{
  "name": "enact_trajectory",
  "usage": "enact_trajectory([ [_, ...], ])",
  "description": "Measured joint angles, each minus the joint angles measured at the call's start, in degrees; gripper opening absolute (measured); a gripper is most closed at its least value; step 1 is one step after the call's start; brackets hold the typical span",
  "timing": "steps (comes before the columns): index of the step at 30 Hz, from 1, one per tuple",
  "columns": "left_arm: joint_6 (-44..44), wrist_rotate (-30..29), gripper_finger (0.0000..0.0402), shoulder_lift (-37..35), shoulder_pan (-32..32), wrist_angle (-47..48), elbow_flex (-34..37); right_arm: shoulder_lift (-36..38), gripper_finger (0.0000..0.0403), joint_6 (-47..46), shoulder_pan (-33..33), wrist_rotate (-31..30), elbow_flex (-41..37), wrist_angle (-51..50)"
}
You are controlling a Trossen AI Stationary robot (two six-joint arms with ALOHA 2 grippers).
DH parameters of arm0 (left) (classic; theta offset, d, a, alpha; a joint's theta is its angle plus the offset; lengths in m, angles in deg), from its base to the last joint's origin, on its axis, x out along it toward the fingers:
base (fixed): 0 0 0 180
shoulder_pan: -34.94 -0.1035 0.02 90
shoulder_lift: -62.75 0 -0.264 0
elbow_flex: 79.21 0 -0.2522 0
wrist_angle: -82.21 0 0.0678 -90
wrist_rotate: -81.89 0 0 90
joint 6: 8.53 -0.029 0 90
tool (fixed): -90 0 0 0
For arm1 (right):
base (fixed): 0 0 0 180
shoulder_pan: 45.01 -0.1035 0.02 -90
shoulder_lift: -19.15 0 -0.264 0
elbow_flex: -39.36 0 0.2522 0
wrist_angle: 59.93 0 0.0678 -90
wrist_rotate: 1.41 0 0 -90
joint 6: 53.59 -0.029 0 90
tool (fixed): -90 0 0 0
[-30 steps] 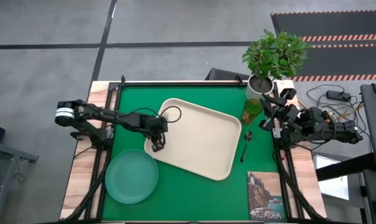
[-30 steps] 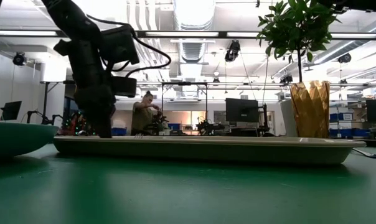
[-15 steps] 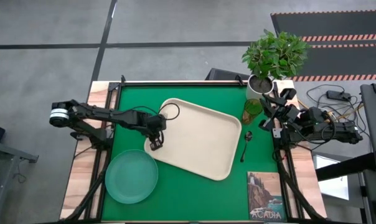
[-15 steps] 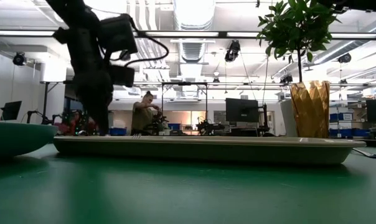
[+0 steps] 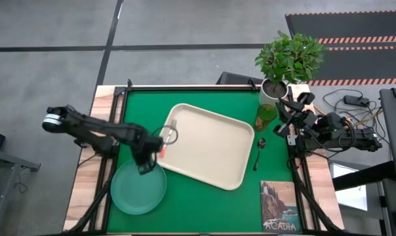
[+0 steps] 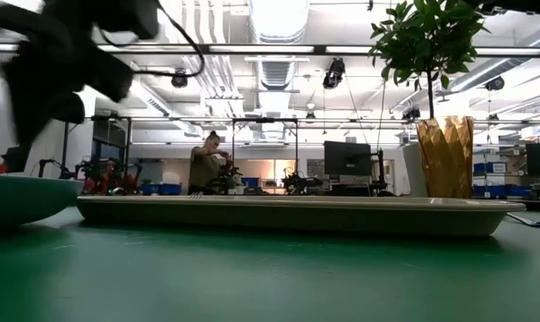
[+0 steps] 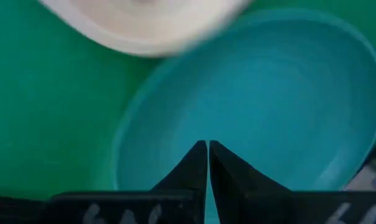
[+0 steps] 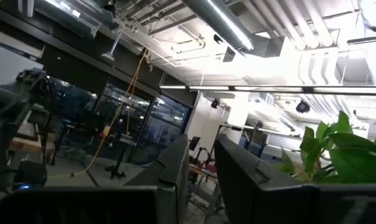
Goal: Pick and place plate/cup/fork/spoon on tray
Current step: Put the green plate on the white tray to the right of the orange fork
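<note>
Now your left gripper [image 5: 147, 165] hangs over the plate's [image 5: 138, 187] far rim, fingers pressed together and empty, as the left wrist view shows them meeting above the teal surface. A second ago it stood at the tray's [image 5: 211, 147] left edge, lowered to the surface; it has since swung off toward the mat's [image 5: 204, 213] near-left corner. The fork [image 5: 166, 135] lies on the tray by that left edge, orange handle at the rim, so you can likely count that piece placed and the plate as next.

The plate rests on the mat just off the tray's near-left corner. The spoon [image 5: 259, 151] lies on the mat beside the tray's right edge, and the cup [image 5: 265, 117] stands near the far-right corner by the plant pot [image 5: 273, 90]. Your right gripper [image 5: 291, 123] waits at the table's right edge, fingers a little apart.

In the low view the left arm is blurred and cut off at the frame's edge, and the fork is too small there to make out.
</note>
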Motion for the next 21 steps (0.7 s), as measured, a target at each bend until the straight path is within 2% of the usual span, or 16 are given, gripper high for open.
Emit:
enact_trajectory([
  [2, 0.0, -0.9, 0.0, -0.7, 2.8, -0.5, 0.3, 0.0, 0.0068, 0.3, 0.0, 0.0, 0.0, 0.4],
  [4, 0.0, -4.3, 0.0, -1.2, 4.9, -0.7, 0.3, 0.0, 0.0068, 0.9, 0.0, 0.0, 0.0, 0.8],
  [8, -1.5, -8.4, 0.0015, -1.1, 6.5, 0.4, 0.4, 0.0, 0.0068, 1.2, 0.0, 0.2, 0.0, 1.4],
  [17, -4.1, -10.0, 0.0131, -0.7, 6.5, 1.2, 6.2, 0.0, 0.0068, -0.6, 0.0, 0.2, 0.0, 1.7],
  [21, -6.6, -10.3, 0.0158, -0.7, 6.5, 0.9, 8.1, 0.0, 0.0068, -1.3, 0.0, 0.2, 0.0, 1.7],
])
